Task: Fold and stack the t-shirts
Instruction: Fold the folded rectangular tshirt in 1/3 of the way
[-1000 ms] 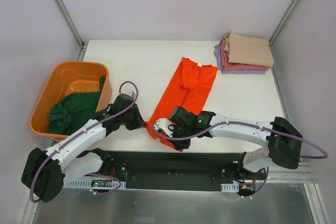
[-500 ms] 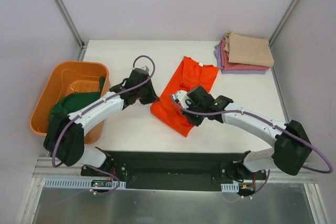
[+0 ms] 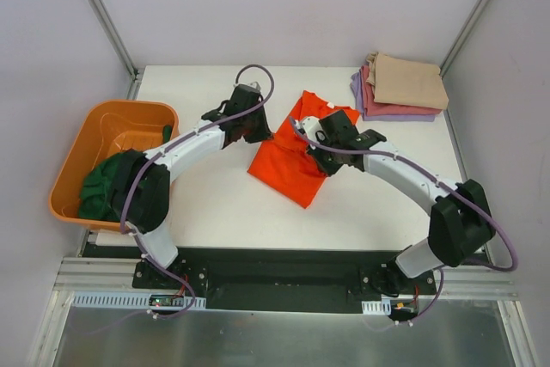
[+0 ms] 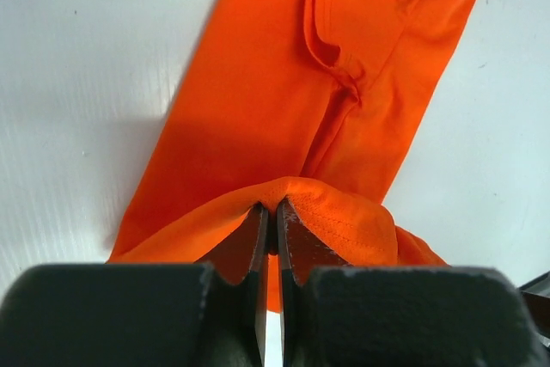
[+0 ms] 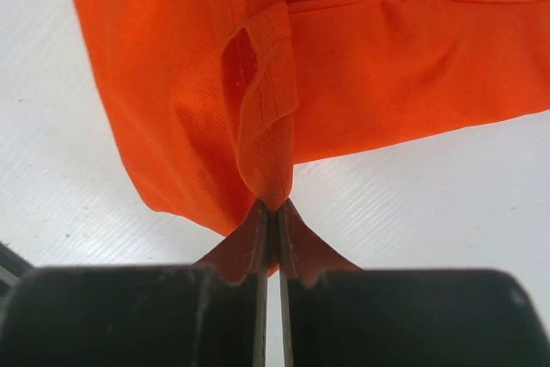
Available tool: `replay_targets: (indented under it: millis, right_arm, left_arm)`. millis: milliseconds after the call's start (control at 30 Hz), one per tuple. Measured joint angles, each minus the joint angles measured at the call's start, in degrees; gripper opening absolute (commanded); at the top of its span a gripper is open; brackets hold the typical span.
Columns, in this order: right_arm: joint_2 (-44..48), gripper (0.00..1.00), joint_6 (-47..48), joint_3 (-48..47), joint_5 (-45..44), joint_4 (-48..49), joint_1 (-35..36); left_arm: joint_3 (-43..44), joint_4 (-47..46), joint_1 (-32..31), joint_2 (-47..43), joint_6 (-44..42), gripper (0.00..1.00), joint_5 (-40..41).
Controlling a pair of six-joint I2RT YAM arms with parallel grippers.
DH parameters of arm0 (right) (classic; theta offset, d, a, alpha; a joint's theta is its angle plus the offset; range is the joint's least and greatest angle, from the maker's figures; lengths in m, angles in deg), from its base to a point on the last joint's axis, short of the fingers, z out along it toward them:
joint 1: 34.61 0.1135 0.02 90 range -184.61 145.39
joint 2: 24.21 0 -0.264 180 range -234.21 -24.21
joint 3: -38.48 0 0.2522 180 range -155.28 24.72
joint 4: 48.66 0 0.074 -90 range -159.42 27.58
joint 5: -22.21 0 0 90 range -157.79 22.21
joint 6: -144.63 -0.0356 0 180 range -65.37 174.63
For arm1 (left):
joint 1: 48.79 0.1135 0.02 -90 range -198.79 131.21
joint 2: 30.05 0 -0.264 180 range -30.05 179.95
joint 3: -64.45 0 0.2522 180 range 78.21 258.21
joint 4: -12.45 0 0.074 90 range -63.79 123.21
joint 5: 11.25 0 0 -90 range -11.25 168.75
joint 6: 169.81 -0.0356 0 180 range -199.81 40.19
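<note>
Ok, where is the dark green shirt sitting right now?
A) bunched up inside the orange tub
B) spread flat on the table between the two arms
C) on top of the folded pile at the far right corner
A: the dark green shirt lies bunched inside the orange tub, while the folded pile shows only tan, pink-red and lavender.

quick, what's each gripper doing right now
left gripper: shut on a fold of the bright orange cloth t-shirt
right gripper: shut on a hem of the same t-shirt
</note>
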Motion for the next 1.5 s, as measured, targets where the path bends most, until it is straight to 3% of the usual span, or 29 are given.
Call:
replay_targets:
  millis: [367,600,700,767,833,867,900,933,967,1033,1233,1367,1500]
  right_arm:
    - [-10.9,0.01,2.0,-5.1,-0.4,1.9,-5.1]
    - [-15.1,0.02,1.7,-7.4,-0.5,3.1,-6.3]
    - [-15.9,0.11,1.1,-7.5,-1.1,3.3,-6.4]
    - [-16.4,0.23,0.3,-7.5,-1.9,3.6,-6.4]
    - [-16.8,0.45,-0.7,-7.5,-2.5,4.0,-6.5]
    - [-17.2,0.46,-1.2,-7.7,-3.2,4.0,-6.5]
    - [-17.6,0.57,-1.8,-8.0,-4.0,4.1,-6.5]
    - [-18.0,0.84,-2.0,-8.4,-5.1,4.2,-6.5]
    - [-18.3,0.96,-2.5,-8.8,-6.4,4.4,-6.6]
    - [-18.4,0.96,-3.7,-9.0,-8.7,5.3,-6.6]
    - [-13.6,0.96,-7.0,-6.3,-12.0,9.6,-6.7]
    - [-6.9,0.96,-9.8,-1.7,0.0,14.1,-6.9]
    - [-8.0,0.96,-12.5,-2.0,13.9,17.8,-5.3]
  left_arm:
    - [8.5,0.2,1.8,11.0,-2.6,0.00,-0.6]
    - [12.4,0.4,2.8,15.5,-4.0,0.08,-2.4]
    - [13.6,0.5,3.0,17.4,-4.3,0.15,-3.3]
    - [14.4,0.5,3.0,18.6,-4.7,0.30,-3.8]
    - [15.3,0.5,3.0,19.8,-5.3,0.50,-4.5]
    - [15.6,0.5,3.0,20.3,-5.6,0.59,-4.8]
    - [15.8,0.5,3.0,20.5,-5.7,0.68,-4.9]
    - [16.1,0.6,3.0,20.7,-5.9,0.75,-5.2]
    - [16.3,0.7,3.0,20.8,-6.3,0.84,-5.5]
    - [16.9,1.0,3.3,20.8,-7.0,0.99,-5.9]
    - [15.1,0.9,4.1,16.8,-7.5,0.99,-5.6]
    - [7.6,0.7,4.2,8.2,-7.3,0.99,-4.0]
    - [-2.0,0.6,4.5,-0.6,-6.1,0.99,-1.3]
